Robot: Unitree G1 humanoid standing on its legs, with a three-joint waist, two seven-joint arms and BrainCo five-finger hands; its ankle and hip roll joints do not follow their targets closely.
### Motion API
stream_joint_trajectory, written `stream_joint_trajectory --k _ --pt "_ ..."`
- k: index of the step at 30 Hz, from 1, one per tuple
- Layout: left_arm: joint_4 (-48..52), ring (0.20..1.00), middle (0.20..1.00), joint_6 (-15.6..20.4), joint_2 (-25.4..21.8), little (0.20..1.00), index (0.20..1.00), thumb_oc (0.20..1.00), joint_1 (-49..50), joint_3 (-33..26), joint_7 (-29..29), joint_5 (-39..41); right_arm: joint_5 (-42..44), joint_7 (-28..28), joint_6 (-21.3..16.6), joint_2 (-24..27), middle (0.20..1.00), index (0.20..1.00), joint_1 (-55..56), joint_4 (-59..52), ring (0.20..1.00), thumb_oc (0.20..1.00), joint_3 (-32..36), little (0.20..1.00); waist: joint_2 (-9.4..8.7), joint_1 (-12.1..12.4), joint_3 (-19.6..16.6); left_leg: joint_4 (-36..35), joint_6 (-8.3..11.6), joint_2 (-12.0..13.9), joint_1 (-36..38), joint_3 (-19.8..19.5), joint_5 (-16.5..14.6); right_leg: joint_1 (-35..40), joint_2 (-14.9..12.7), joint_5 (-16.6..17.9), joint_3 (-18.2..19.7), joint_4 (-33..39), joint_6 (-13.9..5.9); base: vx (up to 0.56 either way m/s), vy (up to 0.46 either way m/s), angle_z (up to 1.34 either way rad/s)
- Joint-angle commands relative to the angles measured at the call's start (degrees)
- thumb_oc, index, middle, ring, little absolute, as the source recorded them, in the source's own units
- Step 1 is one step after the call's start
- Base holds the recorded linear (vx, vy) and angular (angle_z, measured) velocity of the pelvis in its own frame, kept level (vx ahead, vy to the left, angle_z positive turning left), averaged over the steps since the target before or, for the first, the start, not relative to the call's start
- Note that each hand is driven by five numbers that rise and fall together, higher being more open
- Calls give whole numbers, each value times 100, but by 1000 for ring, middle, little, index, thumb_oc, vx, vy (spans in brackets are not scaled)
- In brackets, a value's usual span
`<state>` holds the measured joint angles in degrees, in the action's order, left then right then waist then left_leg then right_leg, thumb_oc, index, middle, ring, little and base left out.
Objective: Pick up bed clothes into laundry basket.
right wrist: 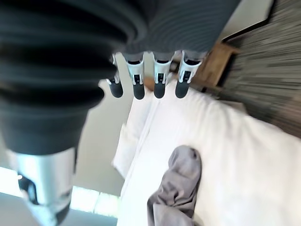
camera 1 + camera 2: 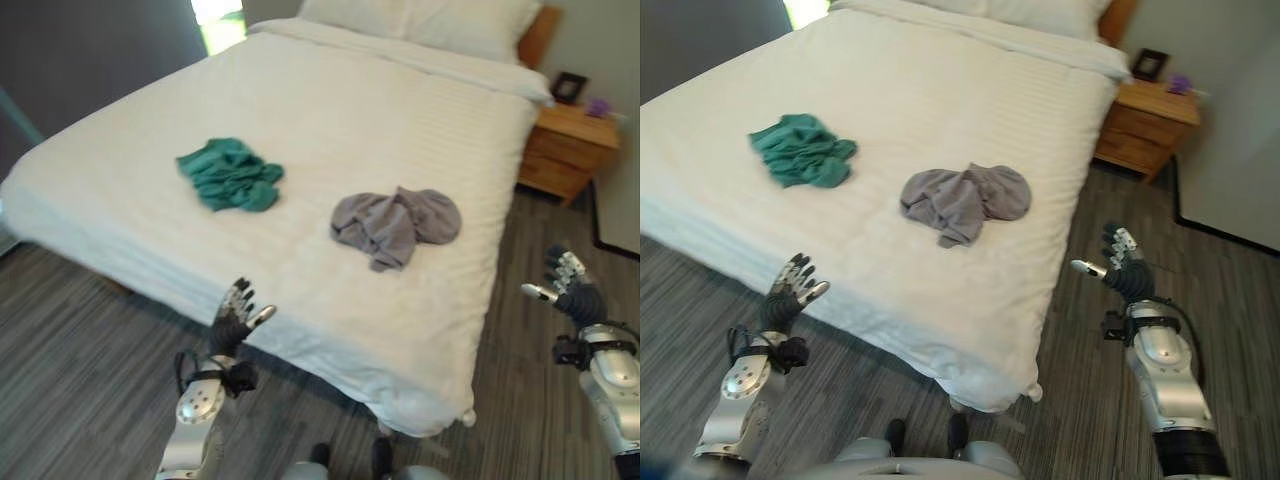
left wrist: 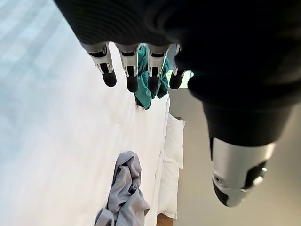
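Both eye views look down from the head at the bed (image 2: pixel 330 130), side by side. Each wrist view looks closely along its own robot hand toward the grey garment (image 3: pixel 124 193), which all views share.

This is a bedroom in a home. A wide bed (image 2: pixel 330 130) with a white cover takes up most of the room, with white pillows (image 2: pixel 430 25) at its far end against a wooden headboard (image 2: pixel 541 35). To the bed's right at the far end stands a wooden nightstand (image 2: pixel 565 150) with drawers, and a small dark picture frame (image 2: pixel 569 87) sits on top. Two crumpled garments lie on the cover, a green one (image 2: pixel 230 175) on the left and a grey one (image 2: pixel 395 225) to its right. The floor (image 2: pixel 70 340) is grey wood-look planking.
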<state>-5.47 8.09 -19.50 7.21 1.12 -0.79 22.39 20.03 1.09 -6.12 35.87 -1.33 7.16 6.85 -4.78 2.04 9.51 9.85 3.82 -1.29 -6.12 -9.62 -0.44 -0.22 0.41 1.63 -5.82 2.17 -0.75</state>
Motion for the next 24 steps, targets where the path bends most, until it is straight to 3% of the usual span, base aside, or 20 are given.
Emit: stream_joint_trajectory --k 1,2,3,6,7,9,10,11,12,17,24 --pt "337 1000 1000 165 -255 1000 1000 1000 -134 -90 138 229 -160 203 -233 367 1000 1000 -289 -106 1000 1000 123 1000 -106 -22 -94 396 -28 -20 -418 788 180 403 -440 -14 1 107 -341 55 -60 79" --pt "304 1000 1000 196 -279 1000 1000 1000 -64 -106 146 194 -293 140 -248 511 1000 1000 -332 -94 1000 1000 83 1000 -57 -16 -166 61 -181 41 -257 1002 107 357 -387 -22 -29 74 -362 123 9 87" --pt "274 1000 1000 170 -288 1000 1000 1000 73 -125 192 226 -491 21 -150 662 1000 1000 -399 82 1000 1000 -44 1000 -28 54 -247 -214 -251 -53 -93 928 145 365 -348 -90 -27 101 -336 101 27 67" --pt "264 1000 1000 165 -363 1000 1000 1000 85 -144 215 215 -718 -45 -96 899 1000 1000 -664 561 1000 1000 -282 1000 -68 85 -306 -425 -291 -161 11 800 152 367 -371 -71 -116 153 -360 74 18 4" --pt "297 1000 1000 177 -464 1000 1000 1000 110 -159 257 214 -1049 -141 -11 1198 1000 1000 -833 751 1000 1000 -450 1000 -87 127 -357 -561 -332 -184 88 779 123 373 -386 -46 -159 186 -397 72 4 7" --pt "408 1000 1000 186 -584 1000 1000 1000 189 -162 352 270 -1714 -169 48 1683 1000 1000 -1368 1177 1000 1000 -969 1000 -66 170 -441 -831 -405 -205 244 756 114 390 -395 -22 -169 241 -442 84 17 12" --pt "412 1000 1000 184 -571 1000 1000 1000 199 -183 353 271 -1716 -163 36 1686 1000 1000 -1424 1214 1000 1000 -1022 1000 -58 152 -440 -854 -406 -204 258 758 121 391 -394 -24 -166 241 -443 85 35 1" --pt "433 1000 1000 214 -677 1000 1000 1000 236 -126 314 304 -1960 -15 102 1801 1000 1000 -2336 2067 1000 1000 -1745 1000 -48 240 -480 -1005 -427 -197 370 749 130 394 -396 -28 -171 258 -462 63 30 -14" --pt "530 1000 1000 221 -750 1000 1000 1000 258 -27 262 441 -1906 124 200 1673 1000 1000 -3352 3118 1000 1000 -2432 1000 -72 360 -455 -1088 -434 -191 394 732 152 359 -391 -12 -154 269 -461 46 24 -18" --pt "879 1000 1000 266 -1067 1000 1000 1000 63 187 172 658 -3086 403 414 1292 1000 1000 -6004 5355 1000 1000 -4349 1000 -61 698 -105 -1186 -406 -173 -10 606 317 -164 -328 118 -188 251 -449 -158 -29 0" --pt "1032 1000 1000 397 -1284 1000 1000 1000 -34 243 61 773 -3420 678 445 1083 1000 1000 -7187 6421 1000 1000 -4977 1000 83 1027 342 -1172 -318 -208 -814 326 617 -918 -338 315 -422 230 -439 -162 -36 30"
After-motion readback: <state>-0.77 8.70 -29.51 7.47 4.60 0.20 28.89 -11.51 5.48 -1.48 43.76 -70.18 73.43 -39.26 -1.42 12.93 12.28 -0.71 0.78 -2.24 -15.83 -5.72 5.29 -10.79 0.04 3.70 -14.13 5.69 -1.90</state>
